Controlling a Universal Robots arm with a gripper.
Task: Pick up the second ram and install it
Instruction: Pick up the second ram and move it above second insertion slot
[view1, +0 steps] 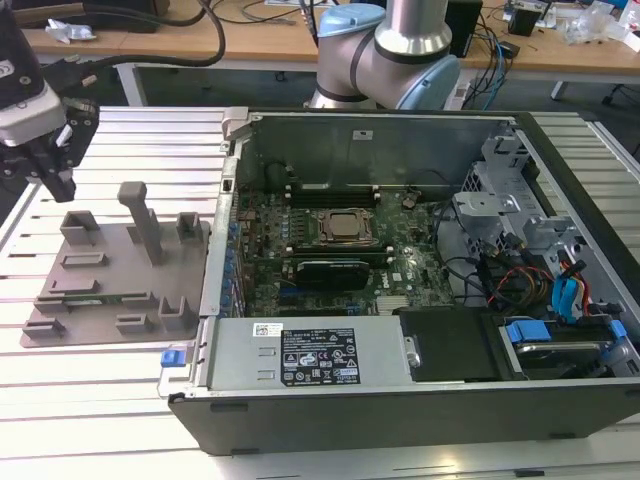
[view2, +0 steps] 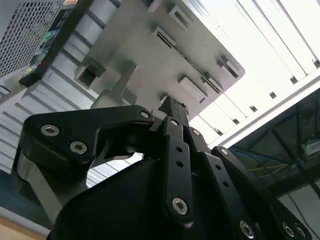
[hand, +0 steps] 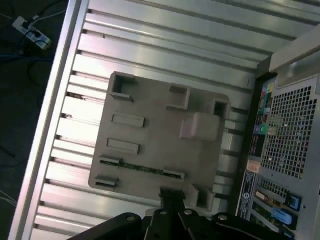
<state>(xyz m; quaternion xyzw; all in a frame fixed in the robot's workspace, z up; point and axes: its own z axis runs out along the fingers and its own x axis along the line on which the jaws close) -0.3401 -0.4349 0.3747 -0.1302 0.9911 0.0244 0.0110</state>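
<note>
The gripper (view1: 60, 183) hangs above the grey fixture tray (view1: 112, 262), clear of its upright posts, and in both wrist views its black fingers (hand: 171, 194) meet at the tips, so the jaws stand together with nothing between them. The second ram (hand: 141, 168), a thin green stick, stands on its long edge in the slots of two small holders of the tray, below the jaws and a little off to one side of their tips, not touched by them. The open computer case (view1: 400, 425) with its motherboard (view1: 300, 285) sits just beside the tray, well apart from the jaws.
</note>
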